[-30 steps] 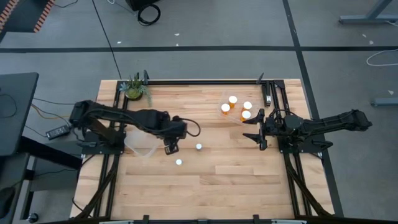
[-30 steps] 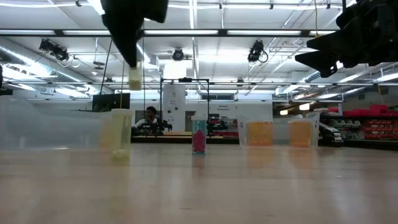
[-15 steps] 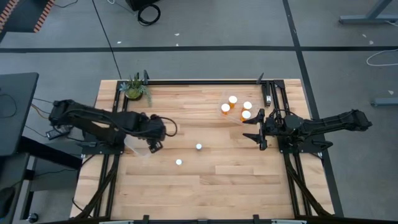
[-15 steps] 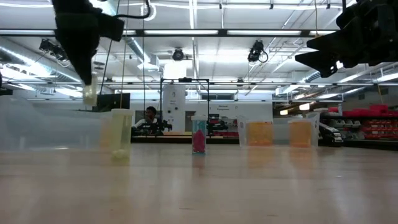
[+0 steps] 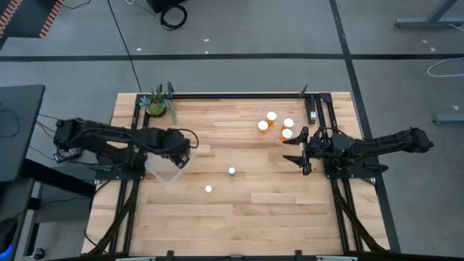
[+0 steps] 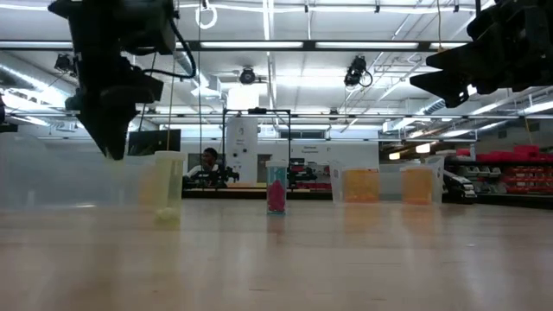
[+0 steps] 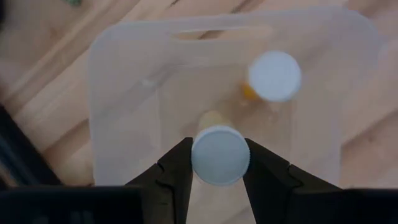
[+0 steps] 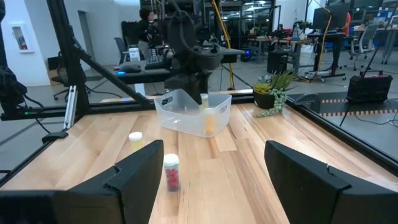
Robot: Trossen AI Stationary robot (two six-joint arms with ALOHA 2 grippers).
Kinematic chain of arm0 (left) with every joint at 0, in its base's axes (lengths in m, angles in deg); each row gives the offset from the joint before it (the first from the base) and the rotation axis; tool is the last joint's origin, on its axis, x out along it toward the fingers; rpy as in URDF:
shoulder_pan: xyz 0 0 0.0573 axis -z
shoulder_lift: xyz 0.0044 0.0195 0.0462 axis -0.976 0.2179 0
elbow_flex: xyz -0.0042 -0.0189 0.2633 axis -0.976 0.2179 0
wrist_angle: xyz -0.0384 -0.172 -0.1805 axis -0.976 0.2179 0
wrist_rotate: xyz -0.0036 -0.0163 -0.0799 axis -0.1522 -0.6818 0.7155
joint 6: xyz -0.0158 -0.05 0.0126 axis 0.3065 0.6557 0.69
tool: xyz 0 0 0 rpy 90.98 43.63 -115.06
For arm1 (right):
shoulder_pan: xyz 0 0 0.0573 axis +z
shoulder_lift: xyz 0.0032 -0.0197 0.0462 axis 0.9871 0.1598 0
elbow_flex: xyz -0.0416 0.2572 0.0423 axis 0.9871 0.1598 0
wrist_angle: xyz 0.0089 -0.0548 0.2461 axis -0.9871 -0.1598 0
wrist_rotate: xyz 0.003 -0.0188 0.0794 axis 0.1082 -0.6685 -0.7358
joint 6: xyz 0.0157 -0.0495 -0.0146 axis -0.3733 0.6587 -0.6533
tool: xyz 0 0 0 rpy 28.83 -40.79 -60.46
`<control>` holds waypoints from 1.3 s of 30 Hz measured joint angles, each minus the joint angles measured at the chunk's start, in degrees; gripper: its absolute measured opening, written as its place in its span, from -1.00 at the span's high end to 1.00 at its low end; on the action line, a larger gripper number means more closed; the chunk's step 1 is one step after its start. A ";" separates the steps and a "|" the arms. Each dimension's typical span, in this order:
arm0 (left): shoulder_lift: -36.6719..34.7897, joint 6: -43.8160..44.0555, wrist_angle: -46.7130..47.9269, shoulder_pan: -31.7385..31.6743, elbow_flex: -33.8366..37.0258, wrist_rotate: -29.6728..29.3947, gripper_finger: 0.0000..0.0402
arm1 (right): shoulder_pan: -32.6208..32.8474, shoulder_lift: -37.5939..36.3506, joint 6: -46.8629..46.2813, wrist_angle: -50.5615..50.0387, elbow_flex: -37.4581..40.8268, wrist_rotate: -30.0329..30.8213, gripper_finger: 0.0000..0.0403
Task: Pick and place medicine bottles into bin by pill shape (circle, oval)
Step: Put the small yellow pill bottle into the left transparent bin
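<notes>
the left gripper [image 7: 217, 163] hangs over the clear plastic bin [image 7: 118, 93] at the table's left edge, fingers pinched on a white-capped medicine bottle [image 7: 220, 155], likely so it drops in beside the orange bottle [image 7: 274, 76] already there. the right gripper [image 5: 299, 148] waits partly open and empty by the right-hand bottles [image 5: 272, 116]. no labels are readable

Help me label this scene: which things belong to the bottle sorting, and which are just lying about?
Part of the job:
- bottle held by the left pincer
- clear bin, one bottle inside
- two loose bottles
- four bottles in the far bin
- right pincer, waiting open

Lying about:
- potted plant
</notes>
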 joint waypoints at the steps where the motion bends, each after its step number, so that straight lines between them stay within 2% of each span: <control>1: 0.05 0.02 -0.77 -0.77 0.48 0.00 0.34 | 0.00 0.00 0.00 0.00 0.00 0.00 -0.42; 6: 0.05 0.41 -2.34 -4.71 1.51 -0.01 0.30 | -0.01 0.00 0.00 0.00 0.00 0.00 -0.42; 13: 0.05 1.44 -3.23 -7.91 1.52 0.00 0.34 | -0.02 0.00 0.00 -0.02 0.00 0.00 -0.42; 28: 5.31 -0.93 -4.76 -8.43 1.52 1.33 0.27 | 0.00 0.00 0.00 0.00 0.00 0.00 -0.42; 39: 5.16 -3.46 -3.57 -8.43 0.48 1.55 -0.03 | -0.01 0.00 0.01 -0.01 0.00 0.00 -0.42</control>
